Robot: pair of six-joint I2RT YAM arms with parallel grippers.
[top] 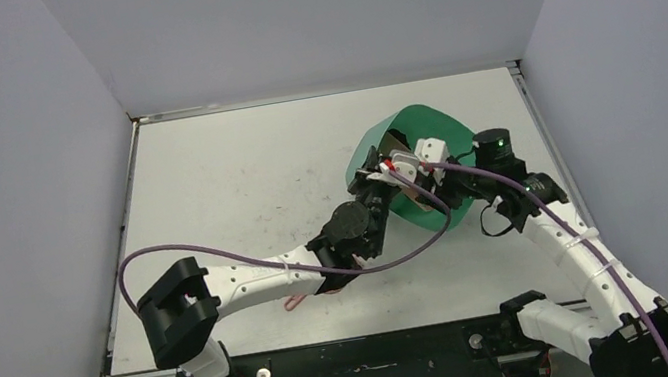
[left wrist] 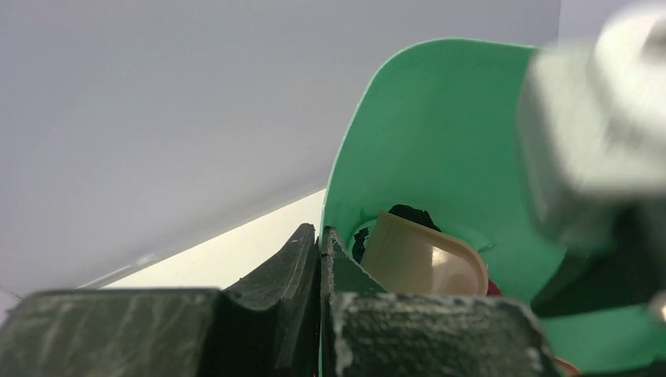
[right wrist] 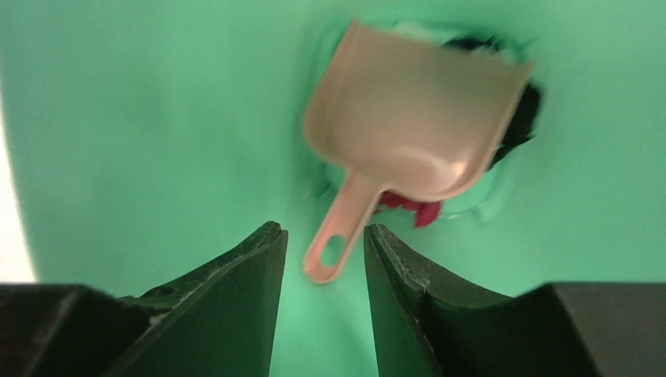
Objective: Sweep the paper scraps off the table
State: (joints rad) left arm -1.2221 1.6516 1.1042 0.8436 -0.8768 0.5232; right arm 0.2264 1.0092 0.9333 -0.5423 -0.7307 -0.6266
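Inside the green bin (top: 411, 126), the paper scraps (right wrist: 416, 208) lie beneath the pink dustpan (right wrist: 408, 126). The right gripper (right wrist: 323, 229) holds its 2 fingers apart on either side of the dustpan's handle. The left gripper (left wrist: 320, 232) is clamped on the bin's rim.

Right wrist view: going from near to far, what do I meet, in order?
right gripper, jaws apart → handle of the pink dustpan, its end between them → its scoop → red and dark paper scraps behind it → floor of the green bin
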